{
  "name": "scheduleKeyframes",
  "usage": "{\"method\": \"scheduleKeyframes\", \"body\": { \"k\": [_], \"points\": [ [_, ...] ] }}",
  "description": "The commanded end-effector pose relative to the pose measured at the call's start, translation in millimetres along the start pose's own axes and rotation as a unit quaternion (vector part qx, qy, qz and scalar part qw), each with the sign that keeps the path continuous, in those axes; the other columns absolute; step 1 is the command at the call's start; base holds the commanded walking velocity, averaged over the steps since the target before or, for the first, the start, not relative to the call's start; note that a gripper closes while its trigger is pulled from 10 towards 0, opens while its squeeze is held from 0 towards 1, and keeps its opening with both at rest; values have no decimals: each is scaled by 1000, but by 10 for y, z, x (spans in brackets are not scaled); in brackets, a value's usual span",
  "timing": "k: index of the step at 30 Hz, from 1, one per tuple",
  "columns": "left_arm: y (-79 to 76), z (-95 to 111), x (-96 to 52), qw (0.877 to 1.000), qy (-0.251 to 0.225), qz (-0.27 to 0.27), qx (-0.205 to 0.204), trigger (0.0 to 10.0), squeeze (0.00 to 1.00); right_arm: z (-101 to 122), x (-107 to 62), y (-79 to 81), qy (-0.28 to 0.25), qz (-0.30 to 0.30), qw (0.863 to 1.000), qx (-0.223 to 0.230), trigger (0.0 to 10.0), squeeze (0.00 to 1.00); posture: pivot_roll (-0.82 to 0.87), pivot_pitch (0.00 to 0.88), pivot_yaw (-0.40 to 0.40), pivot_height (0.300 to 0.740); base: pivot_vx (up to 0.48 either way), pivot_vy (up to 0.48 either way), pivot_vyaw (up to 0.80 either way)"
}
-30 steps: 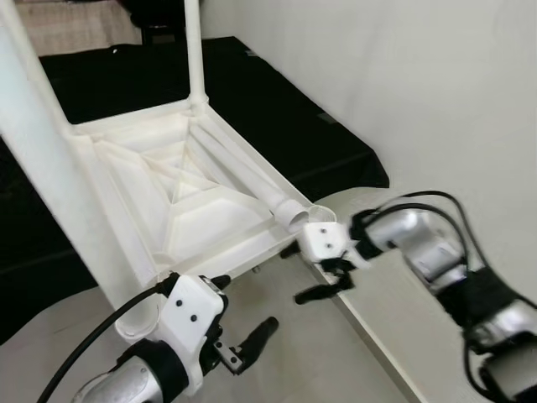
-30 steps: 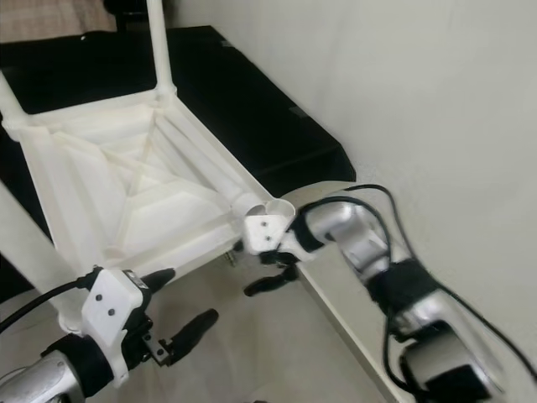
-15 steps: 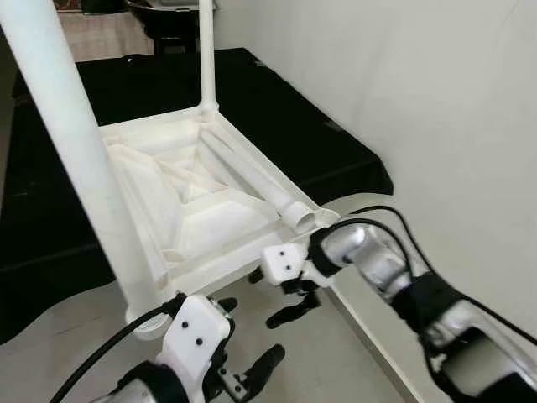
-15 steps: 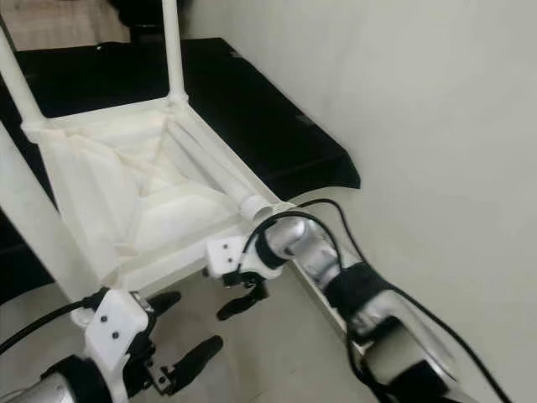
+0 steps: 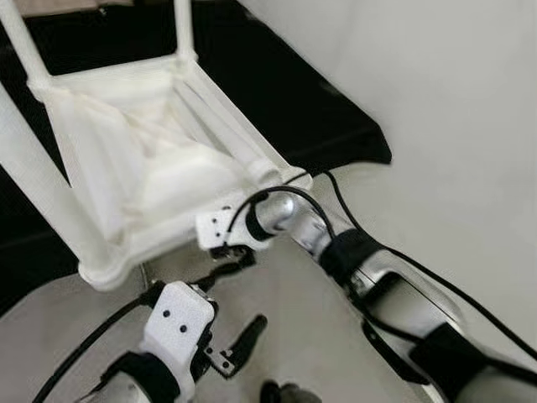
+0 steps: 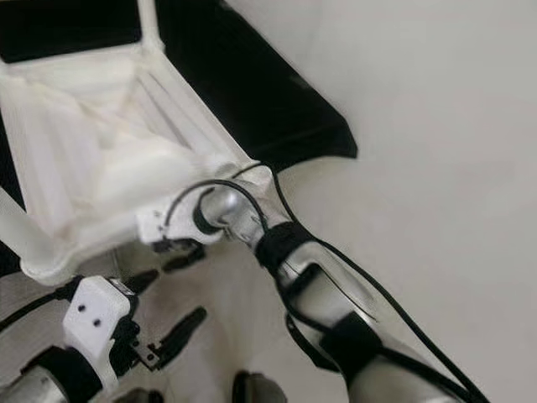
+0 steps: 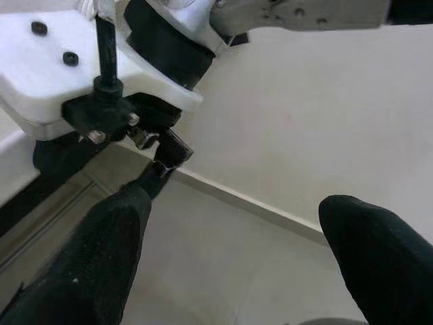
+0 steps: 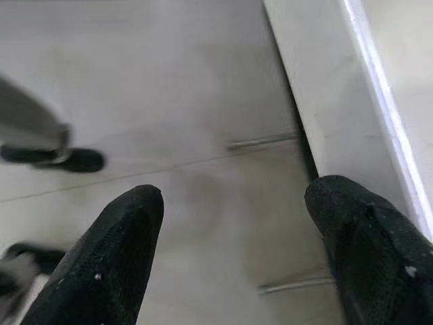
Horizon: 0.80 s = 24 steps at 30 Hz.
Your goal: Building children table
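Note:
A white plastic children's table [image 5: 126, 159] lies upside down on a black cloth, with legs [image 5: 183, 29] standing up from its corners. A white tube [image 5: 226, 126] lies along its right edge. My right gripper [image 5: 231, 259] hangs open just below the table's near edge, empty, over bare floor [image 8: 203, 183]. My left gripper [image 6: 168, 300] is higher and nearer to me, also open and empty. In the left wrist view its fingers [image 7: 101, 257] point at the right gripper's white housing [image 7: 61, 74].
The black cloth [image 5: 294, 101] covers a raised work table under and beyond the children's table. A white wall [image 5: 436, 109] with a baseboard [image 8: 338, 101] runs along the right. Beige tiles [image 5: 302, 336] lie in front of me.
The camera has tilted down and the view is blurred. My right gripper has swung left along the table's near edge, from its right corner to under the middle. The left gripper stays nearer to me.

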<state>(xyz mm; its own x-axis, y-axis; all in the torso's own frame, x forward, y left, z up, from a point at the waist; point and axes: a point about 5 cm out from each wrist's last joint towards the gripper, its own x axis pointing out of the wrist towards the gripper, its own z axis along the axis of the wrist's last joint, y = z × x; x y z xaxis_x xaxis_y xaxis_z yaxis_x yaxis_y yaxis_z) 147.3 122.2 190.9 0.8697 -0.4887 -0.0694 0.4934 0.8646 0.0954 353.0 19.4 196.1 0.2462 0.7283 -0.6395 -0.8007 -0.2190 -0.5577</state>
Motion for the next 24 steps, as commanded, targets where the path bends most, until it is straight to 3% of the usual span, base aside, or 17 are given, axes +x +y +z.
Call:
{"method": "scheduleKeyframes", "body": {
  "k": [1, 3, 5, 8, 13, 15, 20, 23, 24],
  "points": [
    [-18, 3, -22, 1000, -1, -3, 0, 10000, 0, 28, -30, -76, -3, -30, 1000, 2, 10000, 0, 37, 278, -164, 740, 0, 0, 0],
    [-15, 11, -22, 1000, -5, 2, 1, 10000, 0, 110, -22, -149, -16, -60, 998, 3, 10000, 0, 44, 282, -168, 740, 0, 0, 0],
    [-21, 30, -10, 1000, -14, 11, 2, 10000, 0, 412, 8, -344, -68, -146, 987, 11, 10000, 0, 61, 285, -172, 740, 0, 0, 0],
    [-22, 37, -7, 1000, -17, 14, 3, 10000, 0, 549, 11, -417, -90, -182, 979, 15, 10000, 0, 63, 285, -173, 740, 0, 0, 0],
    [5, 59, -10, 999, -25, 24, 8, 10000, 0, 796, -35, -563, -142, -262, 954, 33, 10000, 0, 67, 279, -178, 740, 0, 0, 0],
    [16, 70, -9, 999, -29, 27, 9, 10000, 0, 806, -56, -584, -155, -278, 947, 41, 10000, 0, 64, 276, -178, 740, 0, 0, 0],
    [31, 77, -5, 999, -29, 30, 12, 10000, 0, 764, -69, -578, -166, -274, 945, 61, 10000, 0, 56, 270, -176, 740, 0, 0, 0],
    [61, 100, 7, 999, -34, 38, 20, 10000, 0, 612, -128, -563, -176, -261, 946, 82, 10000, 0, 34, 250, -169, 740, 0, 0, 0],
    [105, 126, 16, 997, -40, 54, 26, 10000, 0, 520, -189, -537, -208, -236, 943, 108, 10000, 0, 19, 243, -164, 740, 0, 0, 0]
  ]
}}
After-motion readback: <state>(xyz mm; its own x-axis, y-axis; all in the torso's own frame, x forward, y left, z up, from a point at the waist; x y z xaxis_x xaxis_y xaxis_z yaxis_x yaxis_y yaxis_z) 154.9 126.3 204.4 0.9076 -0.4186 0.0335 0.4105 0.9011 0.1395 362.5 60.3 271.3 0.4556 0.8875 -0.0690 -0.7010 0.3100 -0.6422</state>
